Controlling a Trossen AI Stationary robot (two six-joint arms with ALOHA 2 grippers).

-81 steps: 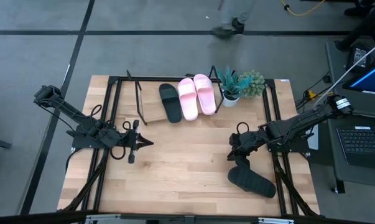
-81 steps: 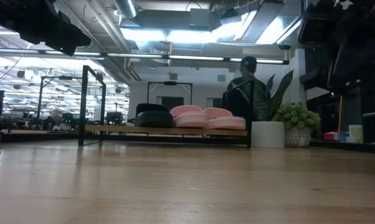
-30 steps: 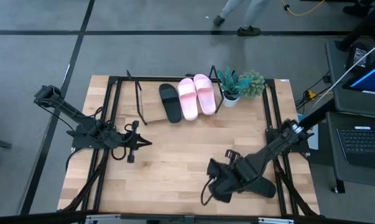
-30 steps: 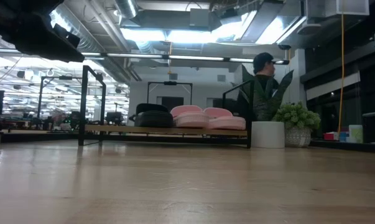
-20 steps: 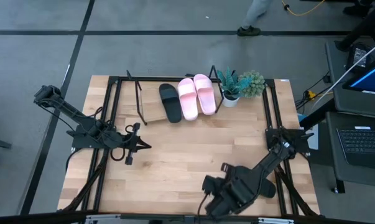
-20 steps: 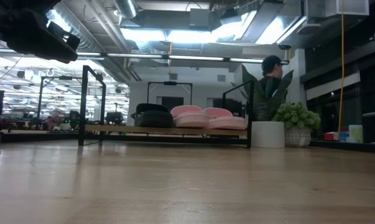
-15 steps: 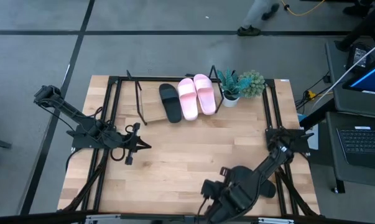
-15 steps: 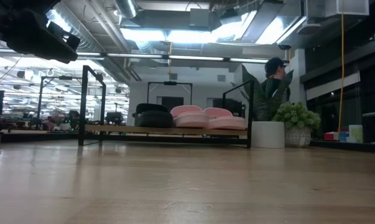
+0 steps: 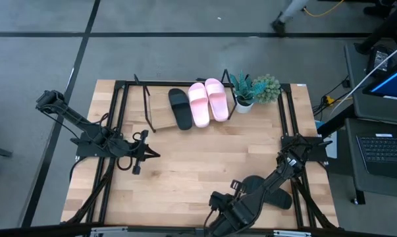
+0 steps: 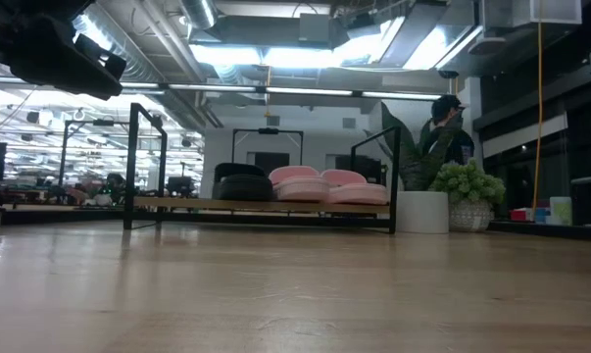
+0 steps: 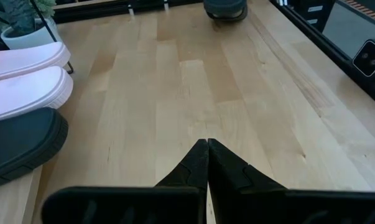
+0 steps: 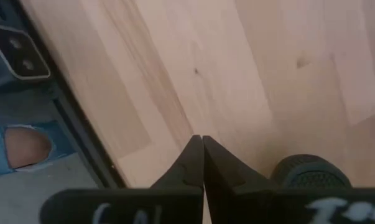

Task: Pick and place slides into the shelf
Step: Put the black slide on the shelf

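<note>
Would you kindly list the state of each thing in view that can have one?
Black slide: lying on the shelf.
Pink slides: lying side by side on the shelf, next to the black one.
Second black slide: on the table, partly hidden under the right arm, not on the shelf.
Shelf: one end bare.
Left claw: shut, empty, above the table.
Right claw: shut, empty, near the table's front edge.

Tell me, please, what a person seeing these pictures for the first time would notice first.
Probably the two pink slides and one black slide lined up on the shelf at the table's far edge, beside two potted plants. Next, the right arm stretched low over the near edge, its shut right pincer next to the last black slide.
</note>
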